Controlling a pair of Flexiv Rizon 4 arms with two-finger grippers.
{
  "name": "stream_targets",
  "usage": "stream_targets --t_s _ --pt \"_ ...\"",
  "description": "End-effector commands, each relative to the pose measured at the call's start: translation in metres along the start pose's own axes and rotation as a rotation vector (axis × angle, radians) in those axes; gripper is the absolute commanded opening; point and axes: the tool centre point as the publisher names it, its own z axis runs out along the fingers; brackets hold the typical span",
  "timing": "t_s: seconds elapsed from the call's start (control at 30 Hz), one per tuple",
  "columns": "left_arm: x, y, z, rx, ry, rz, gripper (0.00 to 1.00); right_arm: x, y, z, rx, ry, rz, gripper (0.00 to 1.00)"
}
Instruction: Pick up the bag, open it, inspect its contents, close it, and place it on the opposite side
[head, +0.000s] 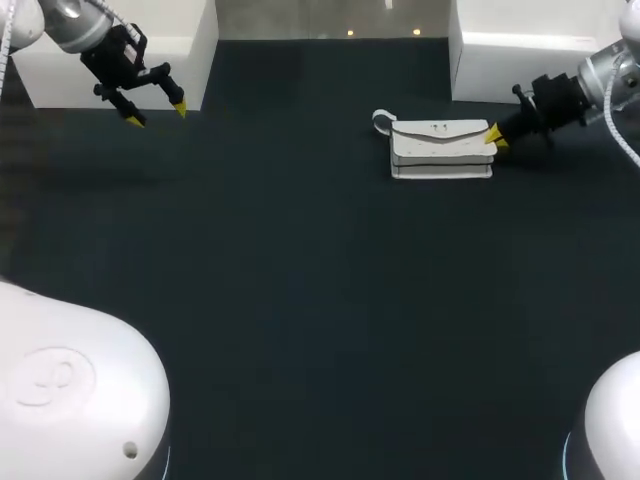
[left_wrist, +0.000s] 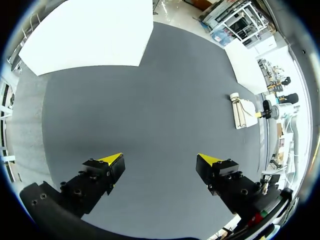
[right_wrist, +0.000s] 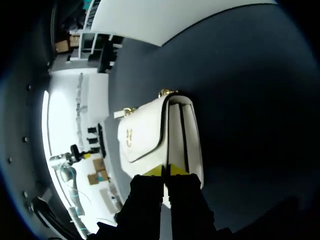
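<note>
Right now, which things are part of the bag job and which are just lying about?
Job: bag; right gripper at its end; left gripper, open, far off.
Lying about: left white block; right white block.

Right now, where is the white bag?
In the head view the white bag lies on the far right part of the table, with my right hand at its right end.

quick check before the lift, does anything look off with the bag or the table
Nothing stands out. The white bag sits intact with its flap shut and nothing spilled. The right gripper is at the bag's end, tips together. The left gripper hangs open, far from it.
</note>
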Motion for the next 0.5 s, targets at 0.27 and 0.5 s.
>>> stream_targets --t_s 0.27,0.5 --pt "-0.023 0.003 -0.017 -0.015 -0.093 -0.001 1.00 -0.032 0.025 -0.054 0.013 -0.020 -0.013 0.00" --pt "-0.035 0.004 -0.022 -0.031 -0.141 -0.006 1.00 -0.055 0.034 -0.074 0.001 -0.057 0.012 0.00"
